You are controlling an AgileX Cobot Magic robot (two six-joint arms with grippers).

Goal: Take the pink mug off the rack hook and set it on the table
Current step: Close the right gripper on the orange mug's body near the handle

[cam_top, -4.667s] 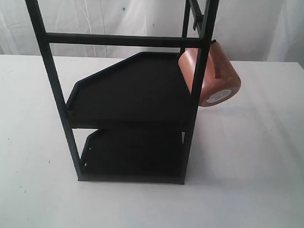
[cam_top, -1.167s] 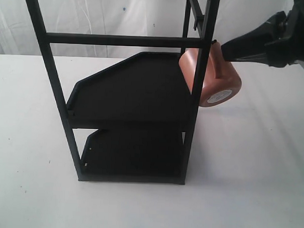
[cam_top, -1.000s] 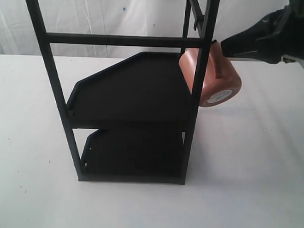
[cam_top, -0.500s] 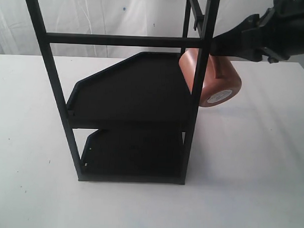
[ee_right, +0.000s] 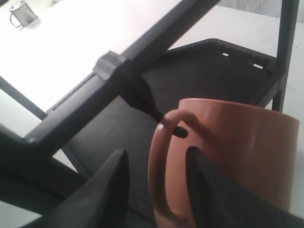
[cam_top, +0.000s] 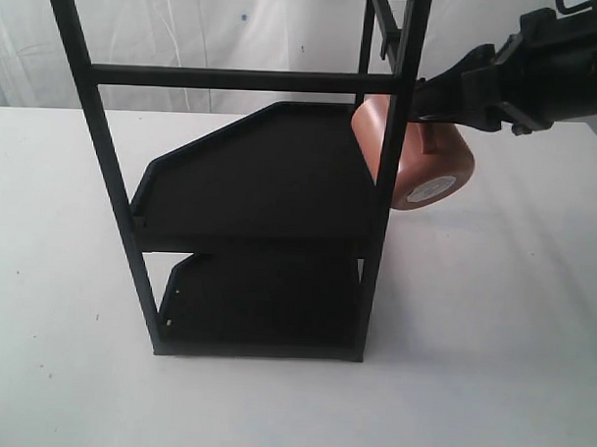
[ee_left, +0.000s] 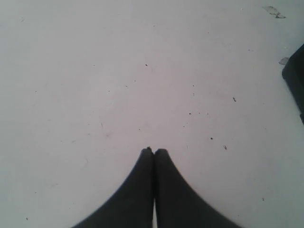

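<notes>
The pink mug (cam_top: 433,160) hangs tilted by its loop handle on the rack hook (ee_right: 147,104), at the right post of the tall black rack (cam_top: 251,173). Its white-stickered base faces down and forward. My right gripper (cam_top: 425,100) reaches in from the right at handle height. In the right wrist view the right gripper (ee_right: 156,153) is open, with one finger on either side of the mug's (ee_right: 237,152) handle and gaps showing. My left gripper (ee_left: 153,151) is shut on nothing above the white table (ee_left: 142,71); it is out of the exterior view.
The rack's two black tray shelves sit left of the mug. White table (cam_top: 491,319) spreads right of and in front of the rack. A small metal cup (ee_right: 21,12) stands far off. A dark edge (ee_left: 294,76) shows beside the left gripper.
The right arm entered from the right and slid left until its fingers reached the mug's handle. The mug still hangs on the hook; the left gripper is unchanged.
</notes>
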